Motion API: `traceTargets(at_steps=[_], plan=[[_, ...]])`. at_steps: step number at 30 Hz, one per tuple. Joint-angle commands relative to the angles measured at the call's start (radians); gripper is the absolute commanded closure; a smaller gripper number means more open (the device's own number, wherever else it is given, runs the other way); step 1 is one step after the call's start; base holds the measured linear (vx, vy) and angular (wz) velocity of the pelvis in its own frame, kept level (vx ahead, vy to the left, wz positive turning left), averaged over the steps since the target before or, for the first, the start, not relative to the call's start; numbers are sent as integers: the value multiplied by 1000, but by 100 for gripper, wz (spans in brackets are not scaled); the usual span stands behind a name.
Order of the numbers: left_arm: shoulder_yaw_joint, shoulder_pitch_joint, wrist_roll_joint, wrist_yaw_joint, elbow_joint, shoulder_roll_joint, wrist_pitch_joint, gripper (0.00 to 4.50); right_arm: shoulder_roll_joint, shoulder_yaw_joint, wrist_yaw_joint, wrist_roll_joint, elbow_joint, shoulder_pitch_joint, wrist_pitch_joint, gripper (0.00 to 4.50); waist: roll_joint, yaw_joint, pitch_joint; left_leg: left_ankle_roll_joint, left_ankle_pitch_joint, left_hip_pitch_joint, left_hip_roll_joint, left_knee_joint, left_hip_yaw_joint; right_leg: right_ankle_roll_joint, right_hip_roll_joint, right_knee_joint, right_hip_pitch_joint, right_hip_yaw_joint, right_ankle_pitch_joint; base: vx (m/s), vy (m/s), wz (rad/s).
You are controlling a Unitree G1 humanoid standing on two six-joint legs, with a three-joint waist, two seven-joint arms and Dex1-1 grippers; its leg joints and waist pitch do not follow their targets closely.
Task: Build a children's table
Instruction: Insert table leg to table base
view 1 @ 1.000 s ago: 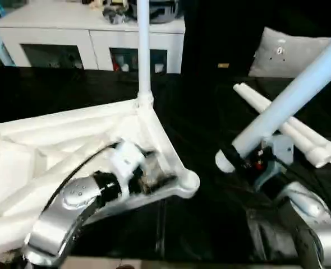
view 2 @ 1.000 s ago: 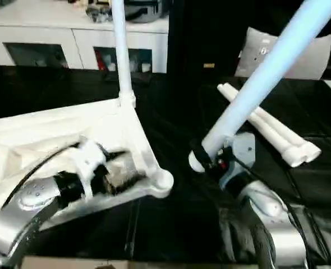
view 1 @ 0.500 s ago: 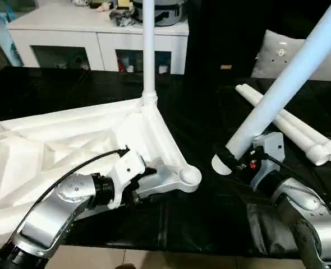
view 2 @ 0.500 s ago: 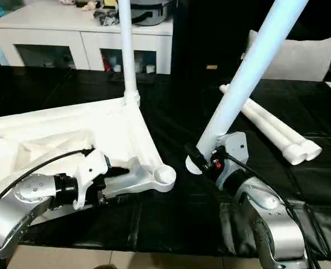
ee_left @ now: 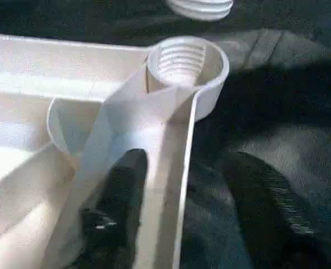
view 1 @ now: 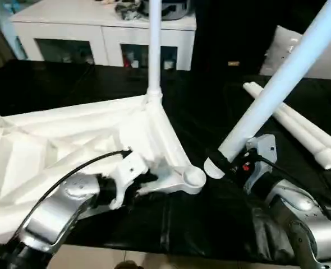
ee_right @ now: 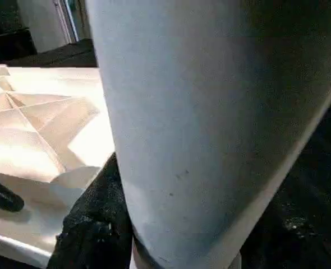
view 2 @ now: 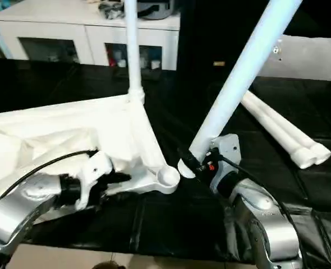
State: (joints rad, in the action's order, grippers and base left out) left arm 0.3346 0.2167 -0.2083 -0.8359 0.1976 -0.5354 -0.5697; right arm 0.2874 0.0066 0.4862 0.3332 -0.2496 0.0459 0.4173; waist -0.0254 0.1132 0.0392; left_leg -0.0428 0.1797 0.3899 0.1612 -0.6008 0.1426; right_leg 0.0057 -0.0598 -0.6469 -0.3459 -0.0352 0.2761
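The table top point(view 1: 70, 145) lies upside down on the black surface point(view 1: 210, 112), ribs up, with one leg point(view 1: 153, 50) already standing in its far corner. The near corner socket point(ee_left: 185, 61) is empty and its threads are visible.

The right pincer point(view 1: 233, 162) grips a second leg point(view 1: 277, 84) near its threaded end, holding it tilted, with that end just beside the empty socket and not yet over it. The left pincer point(ee_left: 182, 213) straddles the top's edge wall close to that socket: one finger point(ee_left: 118, 202) presses inside against a rib and the other sits outside over the black surface. The jaws stand partly closed about the wall; whether they clamp it firmly I cannot tell. Two spare legs point(view 1: 300, 129) lie side by side farther right, well apart from the work.

The main risk is cross-threading. The leg leans well off the socket's axis, so if it goes in at that slant the threads could jam or skip. If the left hold is loose, the push of the leg could also slide the top across the slick black cover.
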Motion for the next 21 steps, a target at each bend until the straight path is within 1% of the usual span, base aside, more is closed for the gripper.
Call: traceTargets(at_steps=[1,2,3,5,6,7,8,9,11,12,13,15,17,18,19,20,21], plan=[[28,21,42,10,-36,7,27,225,-3,0,-5,-16,11,10,-30,258,1,0,-48,18,149,-23,56,76,-12,-178,-75,81,18,39,-17,0,0,0],[35,29,51,13,-53,13,38,245,-1,-2,-5,-15,8,8,-32,258,2,1,-49,9,163,-25,56,77,-12,-170,-76,83,18,41,3,0,0,0],[45,45,63,13,-82,19,49,245,4,-4,-2,-15,1,4,-35,258,-5,2,-49,1,163,-24,57,78,-14,-166,-77,81,19,41,1,0,0,0],[50,52,69,12,-94,21,51,261,6,-5,0,-15,-2,2,-36,258,-1,1,-50,-4,170,-25,57,79,-14,-161,-76,82,18,41,1,0,0,0],[58,62,73,9,-112,21,51,263,11,-4,5,-17,-4,-1,-39,258,-2,0,-51,-5,164,-23,56,79,-14,-161,-76,81,18,41,-19,0,0,0],[62,67,75,7,-121,23,54,275,12,-5,6,-17,-4,-3,-42,258,-2,0,-51,-5,163,-24,56,78,-14,-163,-77,81,18,41,-27,0,0,0],[65,73,81,5,-137,27,59,275,14,-6,7,-17,-2,-5,-48,258,-2,1,-51,-4,160,-23,57,78,-14,-165,-77,80,18,41,-32,0,0,0],[66,75,81,5,-140,28,60,291,14,-7,7,-17,-2,-5,-48,258,-1,0,-51,-3,161,-23,57,78,-13,-166,-77,80,18,41,-32,0,0,0],[67,78,83,5,-148,30,62,302,14,-7,7,-17,-1,-5,-50,258,-1,0,-52,-3,160,-23,57,78,-14,-169,-78,79,19,41,-36,0,0,0],[77,89,101,-3,-175,29,86,308,12,-7,8,-19,1,-5,-55,258,3,1,-50,4,152,-22,57,78,-13,-170,-78,81,19,41,-44,0,0,0],[81,93,108,-6,-186,29,97,320,11,-6,8,-20,2,-5,-56,258,2,1,-51,4,152,-22,57,77,-13,-169,-78,80,19,41,-45,0,0,0],[98,105,126,-29,-212,22,137,337,11,-2,12,-21,8,-2,-62,258,4,2,-50,6,161,-23,58,79,-13,-167,-80,83,18,42,-22,0,0,0],[102,107,128,-35,-218,21,147,346,11,-1,13,-20,9,-1,-63,258,2,2,-49,2,172,-23,59,81,-13,-167,-80,83,17,42,-4,0,0,0],[106,111,129,-47,-228,19,156,358,14,1,17,-15,8,4,-55,258,0,1,-50,-2,180,-24,60,81,-14,-168,-80,83,16,41,3,0,0,0],[107,113,128,-58,-234,18,169,376,17,0,21,-4,4,9,-33,258,1,1,-49,-2,183,-24,60,82,-14,-168,-81,84,16,42,5,0,0,0],[107,114,127,-59,-234,18,170,386,18,0,22,-2,3,9,-31,258,0,0,-49,-2,184,-24,60,82,-13,-169,-80,84,16,42,4,0,0,0],[104,116,119,-76,-241,21,191,386,23,0,38,19,0,16,-3,258,0,0,-48,-3,188,-24,61,83,-14,-171,-81,84,16,42,7,0,0,0]])
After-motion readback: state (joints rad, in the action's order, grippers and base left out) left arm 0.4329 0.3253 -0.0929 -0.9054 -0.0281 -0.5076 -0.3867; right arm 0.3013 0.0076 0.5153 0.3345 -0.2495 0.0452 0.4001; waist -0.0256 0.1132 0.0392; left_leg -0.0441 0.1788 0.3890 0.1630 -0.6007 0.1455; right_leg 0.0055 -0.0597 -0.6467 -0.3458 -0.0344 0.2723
